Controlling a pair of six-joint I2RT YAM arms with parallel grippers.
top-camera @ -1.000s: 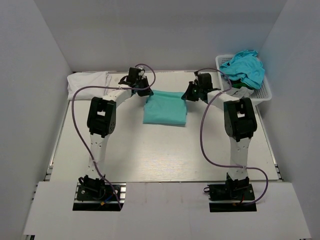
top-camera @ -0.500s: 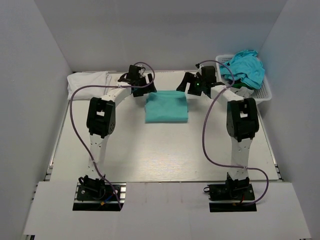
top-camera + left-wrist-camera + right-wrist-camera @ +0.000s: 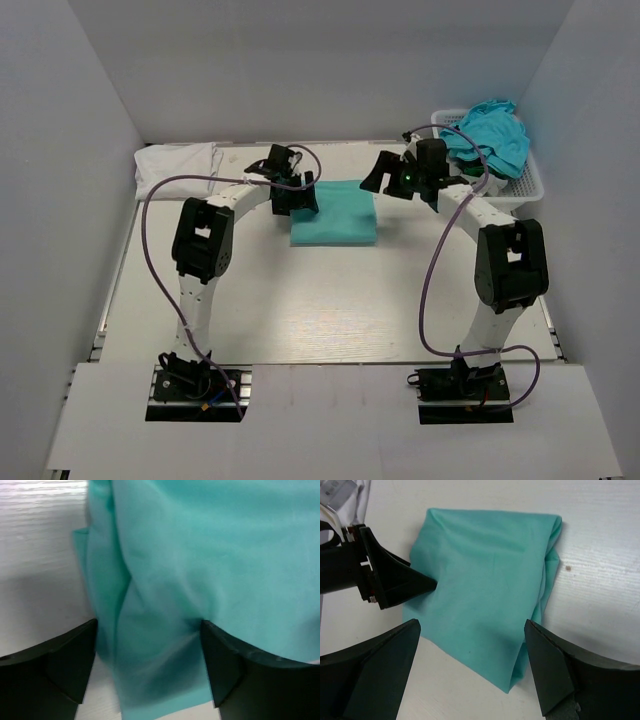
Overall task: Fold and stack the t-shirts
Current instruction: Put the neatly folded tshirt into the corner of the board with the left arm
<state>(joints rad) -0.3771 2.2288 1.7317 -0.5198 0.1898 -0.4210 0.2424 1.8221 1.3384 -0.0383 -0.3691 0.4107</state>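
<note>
A mint-green t-shirt point(image 3: 335, 212) lies folded into a flat rectangle at the back middle of the table point(image 3: 300, 300). My left gripper point(image 3: 297, 195) is open low over its left edge. In the left wrist view the shirt point(image 3: 200, 555) fills the gap and runs between the open gripper point(image 3: 150, 665). My right gripper point(image 3: 385, 178) hangs open above the shirt's back right corner, holding nothing. Its wrist view shows the shirt point(image 3: 485, 580) below the gripper point(image 3: 472, 655), and a left-gripper finger point(image 3: 395, 580) resting at the cloth's edge.
A white t-shirt point(image 3: 180, 160) lies at the back left corner. A white mesh basket point(image 3: 522, 186) at the back right holds crumpled turquoise t-shirts point(image 3: 490, 135). White walls close in on the table at both sides and the back.
Both grippers went from shut on the mint-green shirt's back corners to open, letting it go. The left dropped toward the shirt's left edge; the right swung up and to the right.
</note>
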